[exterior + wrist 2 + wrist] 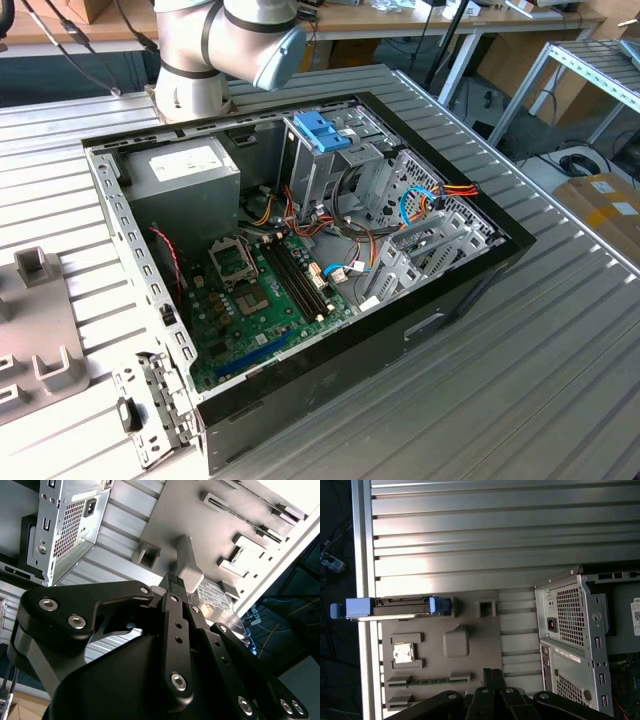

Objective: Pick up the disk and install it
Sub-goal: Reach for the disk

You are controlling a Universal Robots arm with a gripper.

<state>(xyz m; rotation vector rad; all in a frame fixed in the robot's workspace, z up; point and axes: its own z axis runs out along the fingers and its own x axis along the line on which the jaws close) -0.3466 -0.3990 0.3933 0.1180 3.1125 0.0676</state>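
Disk (pixel 395 607) stands on edge in a slot along one border of the grey fixture plate (pixel 470 630); blue carrier ends visible, one projecting past the plate; gripper (pixel 493 676) hovers over the plate's opposite side, well apart from the disk; fingers clenched together on nothing; open computer case (pixel 420 320) lies beside the plate; disk not installed.

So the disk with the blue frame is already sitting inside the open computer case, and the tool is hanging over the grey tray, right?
Not quite. The disk isn't inside the computer case; the first wrist view shows it standing on edge on the grey tray, beside the case. The tool does hang over that tray.
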